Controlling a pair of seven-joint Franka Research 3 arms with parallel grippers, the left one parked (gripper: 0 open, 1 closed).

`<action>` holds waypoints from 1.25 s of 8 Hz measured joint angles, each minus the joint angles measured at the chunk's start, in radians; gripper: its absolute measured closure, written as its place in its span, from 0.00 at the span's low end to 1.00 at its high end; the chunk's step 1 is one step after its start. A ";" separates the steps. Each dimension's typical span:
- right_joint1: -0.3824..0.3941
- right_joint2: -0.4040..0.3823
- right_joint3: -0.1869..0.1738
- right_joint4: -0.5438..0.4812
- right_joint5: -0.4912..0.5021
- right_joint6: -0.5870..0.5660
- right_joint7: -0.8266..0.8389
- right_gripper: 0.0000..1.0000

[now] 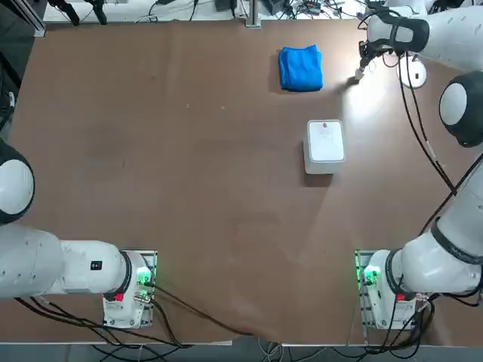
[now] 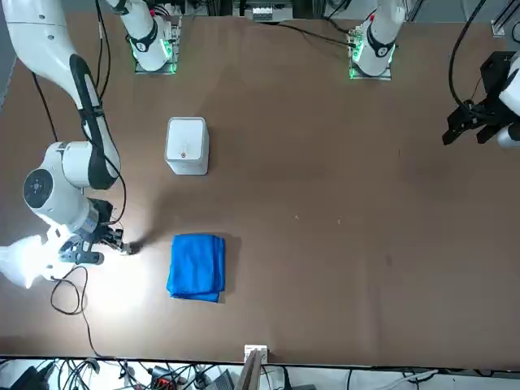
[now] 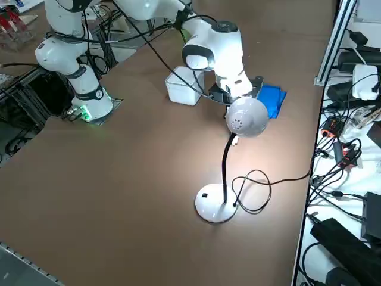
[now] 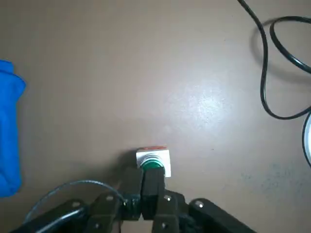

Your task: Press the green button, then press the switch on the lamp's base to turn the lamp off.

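Now the right gripper [image 4: 146,187] fingers (pressed together) hang above the green button [image 4: 153,163].

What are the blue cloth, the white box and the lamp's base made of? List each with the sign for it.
Blue cloth: soft fabric, perhaps terry or microfibre; it lies folded with rumpled edges and a matte nap.
White box: probably moulded plastic; smooth, with rounded corners and an even, slightly satin surface.
Lamp's base: glossy white, plastic or painted metal; the look does not settle which. It catches a soft sheen under the lit lamp.
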 joint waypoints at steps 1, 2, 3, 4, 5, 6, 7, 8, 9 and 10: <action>0.000 0.000 0.000 0.000 0.000 0.000 0.000 0.98; 0.000 0.001 0.000 0.000 0.000 0.000 0.000 0.98; 0.000 0.002 0.000 0.000 0.000 0.000 0.000 0.98; 0.000 0.003 0.000 -0.001 0.000 0.000 0.001 0.98; 0.000 0.003 0.000 -0.001 0.000 0.000 0.001 0.98; 0.000 0.004 0.000 -0.005 0.000 0.006 0.001 0.98; -0.001 0.003 0.000 -0.017 0.000 0.027 0.001 0.98; -0.001 -0.002 0.000 -0.026 0.000 0.041 0.002 0.98; -0.001 -0.005 0.000 -0.034 0.000 0.045 0.002 0.98; -0.001 -0.007 0.000 -0.036 0.000 0.047 0.002 0.98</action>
